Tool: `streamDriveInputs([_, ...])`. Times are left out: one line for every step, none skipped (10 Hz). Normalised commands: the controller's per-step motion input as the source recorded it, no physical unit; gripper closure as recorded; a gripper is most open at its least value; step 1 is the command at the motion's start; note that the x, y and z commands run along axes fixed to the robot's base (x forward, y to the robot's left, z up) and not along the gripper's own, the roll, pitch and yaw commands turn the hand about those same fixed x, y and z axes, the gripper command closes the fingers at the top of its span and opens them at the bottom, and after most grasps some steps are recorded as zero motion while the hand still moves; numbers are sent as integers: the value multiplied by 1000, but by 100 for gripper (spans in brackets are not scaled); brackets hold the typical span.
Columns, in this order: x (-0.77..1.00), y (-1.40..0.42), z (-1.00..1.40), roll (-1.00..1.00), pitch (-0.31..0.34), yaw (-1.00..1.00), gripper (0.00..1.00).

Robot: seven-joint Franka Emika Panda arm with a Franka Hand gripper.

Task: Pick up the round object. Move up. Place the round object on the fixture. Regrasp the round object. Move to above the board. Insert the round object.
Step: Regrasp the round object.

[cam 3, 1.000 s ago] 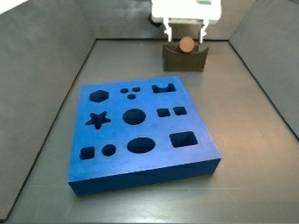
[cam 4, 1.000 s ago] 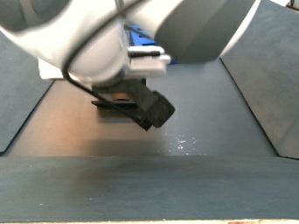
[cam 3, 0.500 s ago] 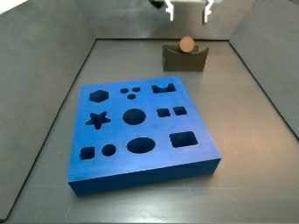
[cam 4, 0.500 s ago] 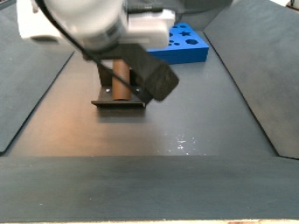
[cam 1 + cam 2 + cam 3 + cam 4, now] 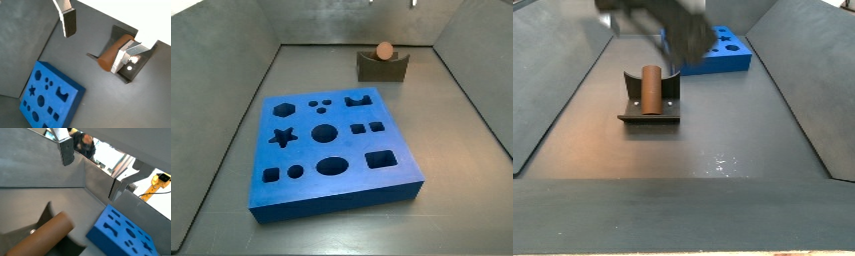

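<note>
Grey floor (image 5: pixel 452 120); blurred empty hand (image 5: pixel 97 39) above.

Both side views look down the trough from opposite ends — board (image 5: pixel 338 150) near in one, fixture (image 5: pixel 649 103) near in the other; both wrist views sit high beside the gripper (image 5: pixel 99 39), sharing both things.

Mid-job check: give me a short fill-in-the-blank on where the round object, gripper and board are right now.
1. The round object lies in the notch of the ____.
2. The gripper, raised above the fixture, holds ____ between its fingers.
3. The colour of the board is ____.
4. The board's round hole is ____ of any piece.

Missing words: fixture; nothing; blue; empty
</note>
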Motion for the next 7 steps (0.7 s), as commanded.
streamDriveInputs([-111,-832,307,1000,30,11,0])
streamDriveInputs([-79,-681,145,1000,28,11,0])
streamDriveInputs([-48,-451,59,1000,25,11,0])
streamDriveInputs([-42,-262,36,1000,23,11,0])
streamDriveInputs([-50,-75,29,1000,19,11,0])
streamDriveInputs([-50,-2,19,1000,15,11,0])
streamDriveInputs([-42,-31,9,1000,11,11,0])
